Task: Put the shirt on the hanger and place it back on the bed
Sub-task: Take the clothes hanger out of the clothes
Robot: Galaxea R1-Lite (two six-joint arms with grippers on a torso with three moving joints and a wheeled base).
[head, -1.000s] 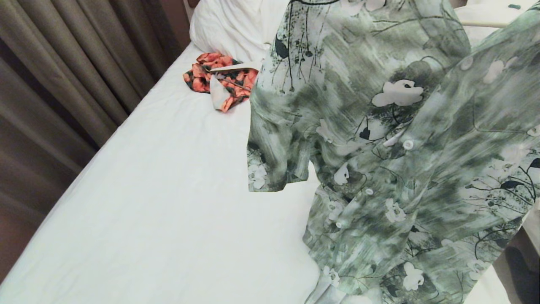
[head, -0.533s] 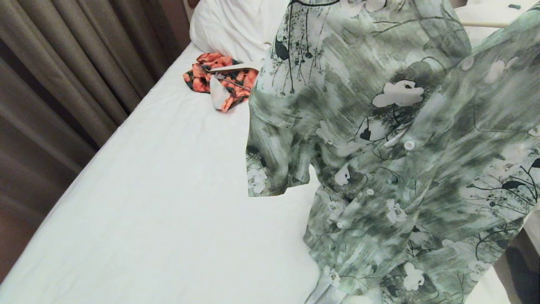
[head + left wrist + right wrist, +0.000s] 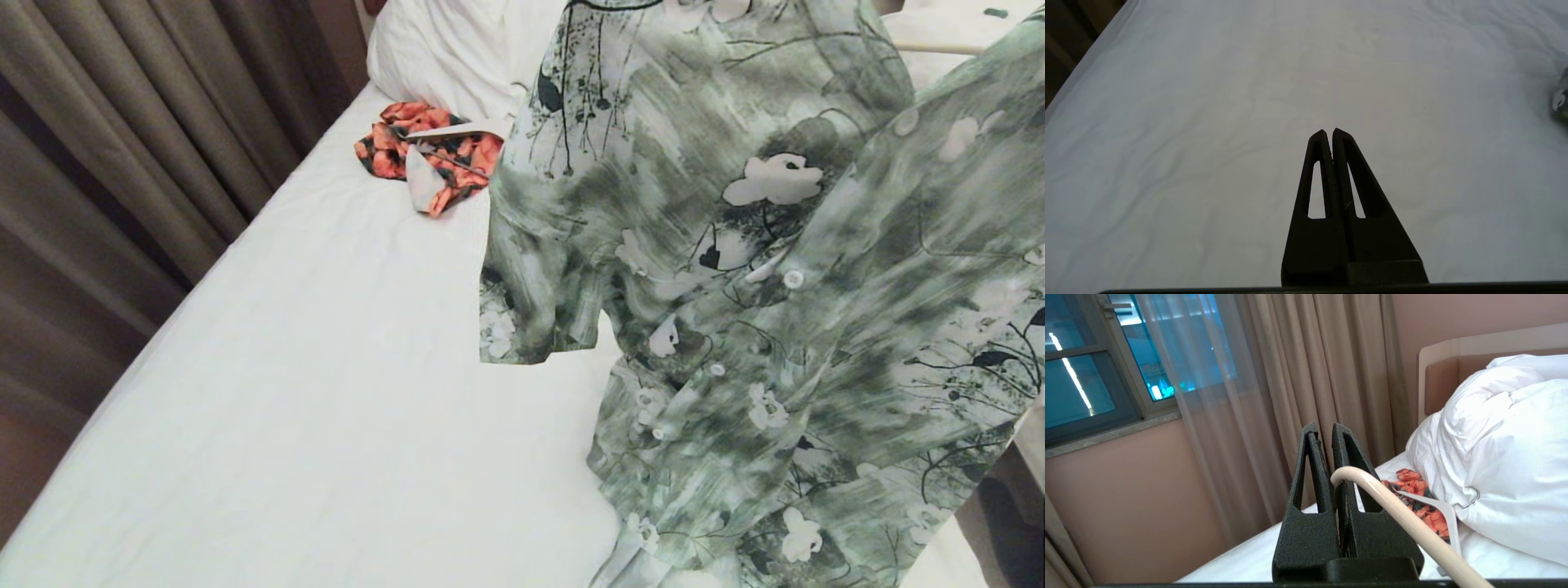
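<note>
The green leafy shirt (image 3: 735, 286) hangs in the air over the right side of the bed (image 3: 326, 367), filling the right half of the head view. Its lower part drapes onto the sheet. In the right wrist view my right gripper (image 3: 1327, 430) is held high and shut on the hook of the cream hanger (image 3: 1404, 522), which curves in between the fingers. The hanger's shoulders are hidden. My left gripper (image 3: 1328, 132) hovers shut over bare sheet (image 3: 1208, 122) with nothing in it. A scrap of the shirt (image 3: 1560, 102) shows at that view's edge.
An orange-and-black garment (image 3: 433, 151) with a thick white hanger (image 3: 457, 129) lies near the big pillows (image 3: 449, 49) at the head of the bed. Brown curtains (image 3: 122, 122) run along the bed's left edge. The sheet's left and near part is bare.
The shirt has swayed slightly to the right, and its hanging sleeve has swung and lifted a little. My left gripper has sunk a little. Nothing else has moved.
</note>
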